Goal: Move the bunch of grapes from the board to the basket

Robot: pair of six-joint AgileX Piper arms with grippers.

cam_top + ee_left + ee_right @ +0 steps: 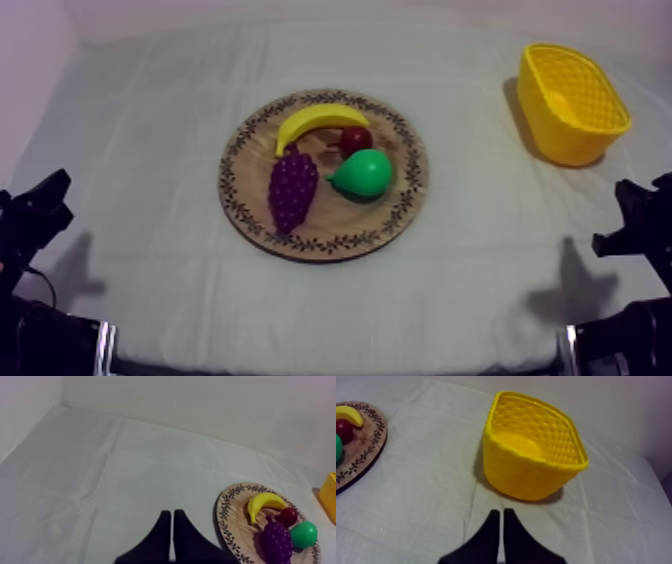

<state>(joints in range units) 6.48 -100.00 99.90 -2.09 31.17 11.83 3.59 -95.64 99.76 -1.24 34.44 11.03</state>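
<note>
Purple bunch of grapes (293, 188) lies on the left part of the round wooden board with a patterned rim (330, 243), in the middle of the table. Just right of it is a green pear (365, 173). A yellow banana (318, 120) lies at the far side of the board, and a small red fruit (355, 140) sits between them, perhaps touching both. The yellow basket of woven plastic (565, 140) stands upright at the far right, well apart from the board. A grey-white cloth (150, 150) with soft folds covers the table, and a pale wall (200, 401) rises behind it. The left gripper (172, 513), at the near left, has its fingers together as a narrow wedge, holding nothing. The right gripper (502, 512), at the near right before the basket, is the same.
</note>
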